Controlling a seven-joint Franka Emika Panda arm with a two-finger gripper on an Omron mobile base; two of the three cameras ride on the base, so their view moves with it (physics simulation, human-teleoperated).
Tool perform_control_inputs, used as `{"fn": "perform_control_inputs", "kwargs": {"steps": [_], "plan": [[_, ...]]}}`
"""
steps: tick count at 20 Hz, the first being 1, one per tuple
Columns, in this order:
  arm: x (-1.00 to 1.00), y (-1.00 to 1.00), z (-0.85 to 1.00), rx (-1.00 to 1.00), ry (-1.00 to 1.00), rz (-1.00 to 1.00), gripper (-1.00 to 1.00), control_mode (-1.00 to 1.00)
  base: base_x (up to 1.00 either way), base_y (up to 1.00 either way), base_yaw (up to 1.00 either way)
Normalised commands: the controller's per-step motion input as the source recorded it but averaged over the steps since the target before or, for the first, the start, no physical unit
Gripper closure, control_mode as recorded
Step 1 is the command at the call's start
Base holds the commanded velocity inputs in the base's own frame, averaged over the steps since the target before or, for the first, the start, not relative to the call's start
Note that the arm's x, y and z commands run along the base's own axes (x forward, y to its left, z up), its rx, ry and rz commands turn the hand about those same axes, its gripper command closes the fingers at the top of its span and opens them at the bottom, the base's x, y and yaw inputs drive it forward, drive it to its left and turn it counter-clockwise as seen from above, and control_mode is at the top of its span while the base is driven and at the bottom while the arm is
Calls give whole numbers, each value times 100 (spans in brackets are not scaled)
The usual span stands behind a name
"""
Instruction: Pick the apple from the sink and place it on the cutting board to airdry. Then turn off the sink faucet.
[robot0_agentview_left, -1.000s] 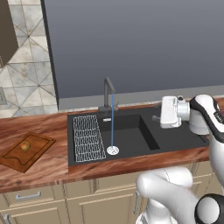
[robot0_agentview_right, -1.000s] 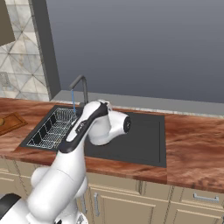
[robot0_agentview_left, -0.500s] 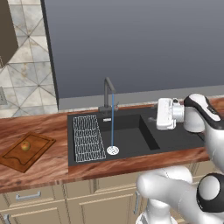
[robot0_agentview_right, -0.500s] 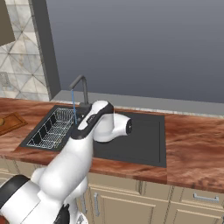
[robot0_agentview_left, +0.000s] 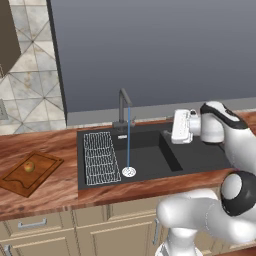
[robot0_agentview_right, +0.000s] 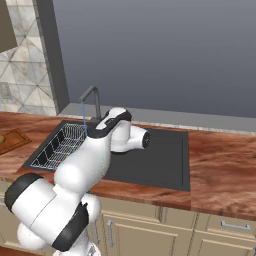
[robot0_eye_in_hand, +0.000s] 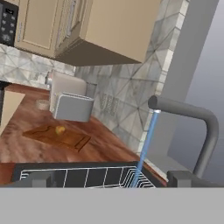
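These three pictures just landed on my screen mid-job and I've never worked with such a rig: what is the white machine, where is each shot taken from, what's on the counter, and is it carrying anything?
The white machine is a robot arm on a base that can drive, in a rendered kitchen. Two pictures come from cameras on the base, behind the arm to its left and right. The third comes from a camera on the hand, looking along the pincer, whose dark tips stand wide apart with nothing between them.

On the wooden counter sits a black sink with a white wire rack. The faucet is running: a thin blue stream falls onto the round drain. To the left lies the cutting board, with the small apple already on it. The hand view also shows a toaster beyond the board.

So it carries nothing; the water is not yet off.
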Motion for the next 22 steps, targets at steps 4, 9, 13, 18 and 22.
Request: {"fn": "perform_control_inputs", "kwargs": {"steps": [4,9,13,18,22], "plan": [[35,0,-1,-4,1,3,-100,-100,0,0,0],[31,0,-15,-4,2,3,-100,-100,0,0,0],[29,0,-19,-6,2,4,-100,-100,0,0,0],[30,0,-6,-5,3,4,-100,-100,0,0,0],[18,0,-7,-2,0,2,-100,-100,0,0,0]]}}
